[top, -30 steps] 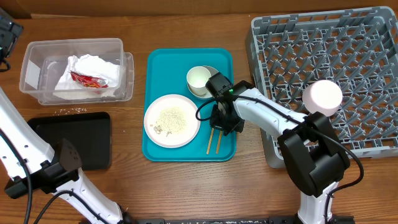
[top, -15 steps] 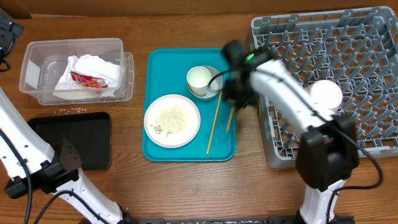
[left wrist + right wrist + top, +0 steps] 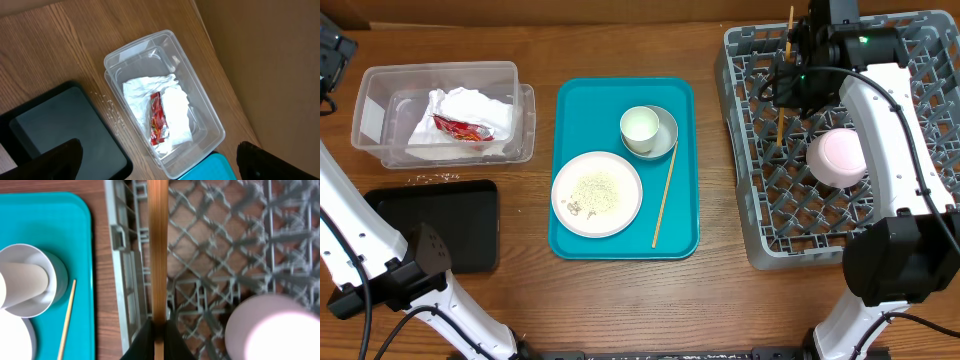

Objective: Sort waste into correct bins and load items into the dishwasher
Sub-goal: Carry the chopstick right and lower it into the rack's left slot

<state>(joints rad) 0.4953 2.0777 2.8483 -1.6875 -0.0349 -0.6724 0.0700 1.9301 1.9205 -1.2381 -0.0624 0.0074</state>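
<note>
My right gripper [image 3: 787, 88] [image 3: 158, 329] is shut on one wooden chopstick [image 3: 786, 70] [image 3: 158, 250], held over the left part of the grey dishwasher rack [image 3: 890, 215] [image 3: 210, 245]. A pink-white bowl [image 3: 838, 158] [image 3: 272, 327] lies upside down in the rack. The other chopstick [image 3: 665, 200] [image 3: 66, 315] lies on the teal tray [image 3: 582, 105], beside the plate [image 3: 597, 193] of rice bits. A white cup [image 3: 640, 127] sits in the grey bowl [image 3: 666, 133]. My left gripper [image 3: 158, 162] is open, high above the clear tub [image 3: 375, 100] [image 3: 145, 42], which holds the napkin [image 3: 175, 107] and red wrapper [image 3: 157, 120].
The black tray [image 3: 450, 225] [image 3: 55, 125] lies in front of the clear tub, with loose rice bits [image 3: 435, 178] [image 3: 112, 110] on the table between them. Brown cardboard lines the table's far edge.
My right gripper has lifted one chopstick off the teal tray and carried it right and back, over the rack. The other chopstick stayed on the tray. The left arm has not moved.
</note>
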